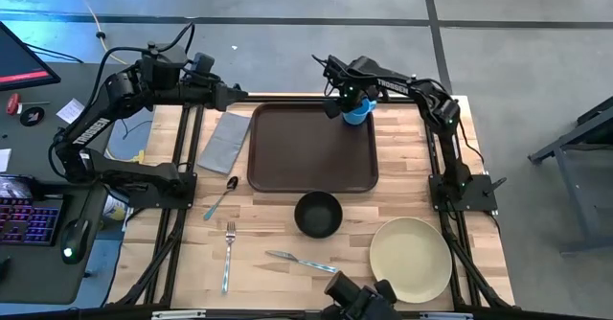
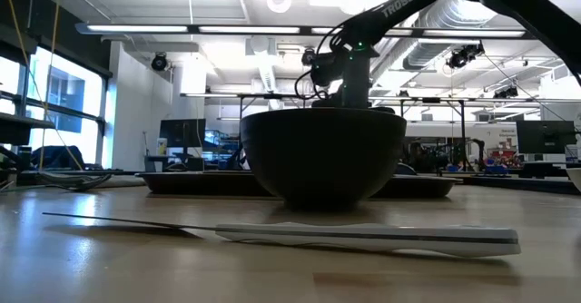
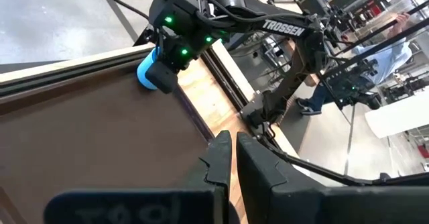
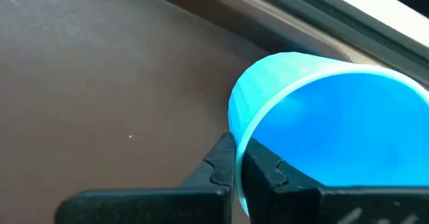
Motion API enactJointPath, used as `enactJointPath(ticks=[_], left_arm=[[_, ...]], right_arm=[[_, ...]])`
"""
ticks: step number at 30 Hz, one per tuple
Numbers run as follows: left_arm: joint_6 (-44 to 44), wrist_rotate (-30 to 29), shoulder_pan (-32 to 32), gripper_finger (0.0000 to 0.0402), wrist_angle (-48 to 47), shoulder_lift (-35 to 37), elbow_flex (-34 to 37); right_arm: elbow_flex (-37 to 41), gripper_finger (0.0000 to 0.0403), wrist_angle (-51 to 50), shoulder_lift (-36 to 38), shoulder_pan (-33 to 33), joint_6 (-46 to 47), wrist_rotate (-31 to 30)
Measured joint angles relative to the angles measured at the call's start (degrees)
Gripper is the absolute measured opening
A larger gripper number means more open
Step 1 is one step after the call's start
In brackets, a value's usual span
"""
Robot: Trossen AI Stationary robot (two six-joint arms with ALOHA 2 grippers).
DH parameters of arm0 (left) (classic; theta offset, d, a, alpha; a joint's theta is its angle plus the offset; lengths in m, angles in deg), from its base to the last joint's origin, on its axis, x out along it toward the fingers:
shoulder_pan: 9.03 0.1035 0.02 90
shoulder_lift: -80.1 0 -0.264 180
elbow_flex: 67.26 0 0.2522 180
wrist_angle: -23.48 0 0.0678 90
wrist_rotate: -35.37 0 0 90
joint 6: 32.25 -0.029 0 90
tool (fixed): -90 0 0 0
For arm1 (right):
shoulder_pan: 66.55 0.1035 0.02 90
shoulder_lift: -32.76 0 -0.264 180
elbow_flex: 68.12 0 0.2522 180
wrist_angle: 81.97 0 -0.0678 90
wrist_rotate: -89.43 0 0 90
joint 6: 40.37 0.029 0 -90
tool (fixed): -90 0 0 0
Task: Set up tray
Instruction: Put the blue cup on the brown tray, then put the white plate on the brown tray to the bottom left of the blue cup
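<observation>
Right gripper [image 4: 236,158] clamped on blue cup [image 4: 322,130] rim, cup over tray [image 1: 311,148] far right corner, left gripper [image 3: 232,158] fingers slightly apart, beyond the tray's far left corner

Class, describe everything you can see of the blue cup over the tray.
The bright blue plastic cup, facet-walled with a thin rim and open mouth, sits at the far right corner of the dark brown rectangular plastic tray. The right gripper pinches its rim, one finger inside, one outside. It appears empty.

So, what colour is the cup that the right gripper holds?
Bright blue; the cup shows best in the right wrist view.
</observation>
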Motion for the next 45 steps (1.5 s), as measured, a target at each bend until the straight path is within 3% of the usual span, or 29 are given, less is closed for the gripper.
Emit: enactJointPath(ticks=[15, 21, 28, 35, 38, 45], left_arm=[[-0.3, 0.0, 0.0, 0.0058, 0.0, 0.0, 0.0], [-0.6, 0.1, 0.0, 0.0058, 0.0, 0.0, 0.0], [-0.9, 0.1, 0.0, 0.0058, 0.0, 0.0, 0.0], [-1.5, 1.4, 0.0, 0.0058, 0.0, 0.0, 0.0], [-3.5, 2.8, 0.0, 0.0058, 0.0, 0.0, 0.0], [-6.5, 7.1, 0.0, 0.0058, -0.6, 0.0, 0.0]], right_arm=[[0.0, 0.0133, -1.8, 0.3, 0.0, 0.1, 5.5], [0.0, 0.0173, -3.4, 4.9, 1.4, -0.6, 5.1], [0.0, 0.0192, -5.4, 13.2, 5.3, 0.2, 1.3], [0.1, 0.0192, -19.5, 18.7, 12.6, 4.4, 7.2], [4.4, 0.0192, -22.2, 21.5, 18.6, 6.1, 8.6], [24.4, 0.0192, -13.3, 32.1, 31.7, 18.8, 17.7]])
